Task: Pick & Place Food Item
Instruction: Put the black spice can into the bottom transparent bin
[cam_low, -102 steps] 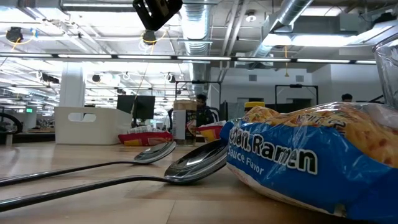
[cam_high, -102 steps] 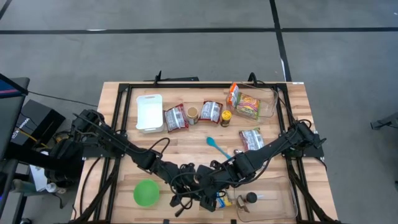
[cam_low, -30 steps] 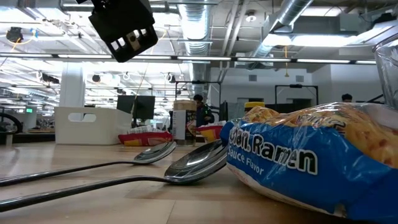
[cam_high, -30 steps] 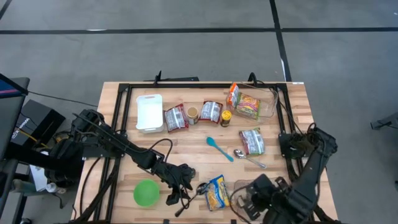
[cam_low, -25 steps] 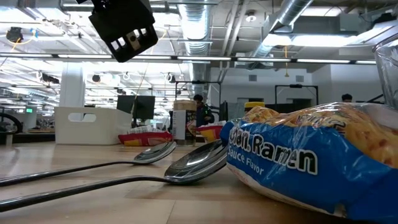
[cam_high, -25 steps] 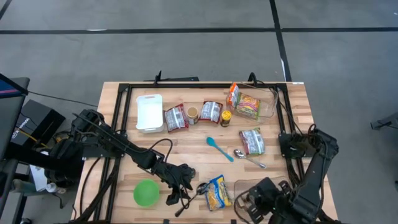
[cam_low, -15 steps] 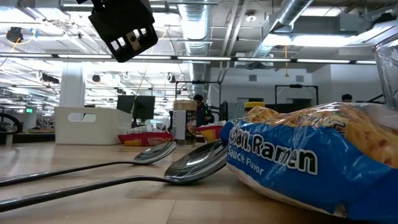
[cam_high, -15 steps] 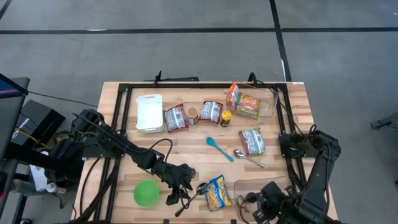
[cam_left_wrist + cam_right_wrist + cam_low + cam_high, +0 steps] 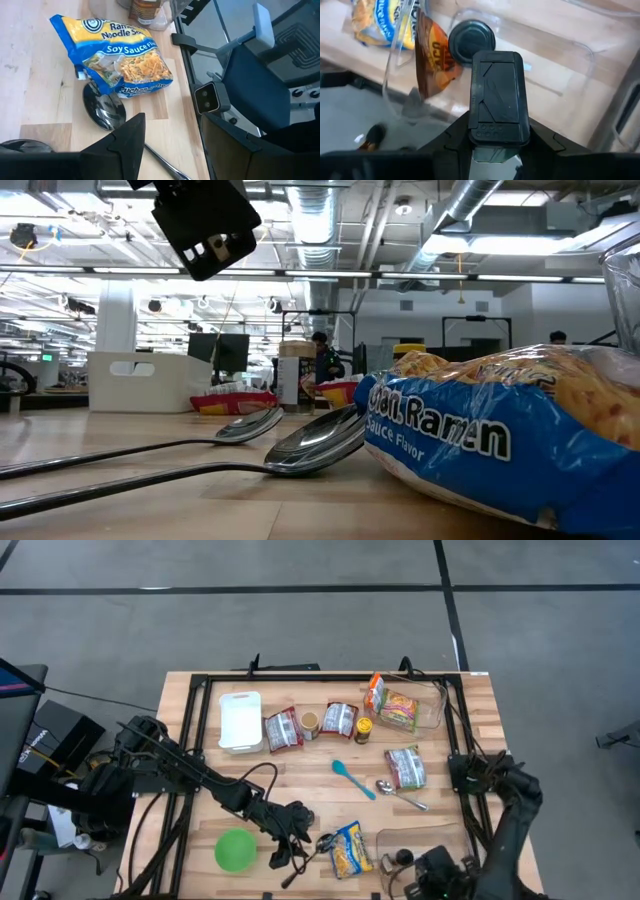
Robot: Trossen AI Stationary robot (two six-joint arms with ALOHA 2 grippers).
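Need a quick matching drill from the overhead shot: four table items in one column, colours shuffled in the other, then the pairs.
Items:
1. bowl
2. spatula
3. bin
4. ramen packet

Colours:
A. white
B. blue and yellow
C. green
D. turquoise

Pairs: 1-C, 2-D, 3-A, 4-B
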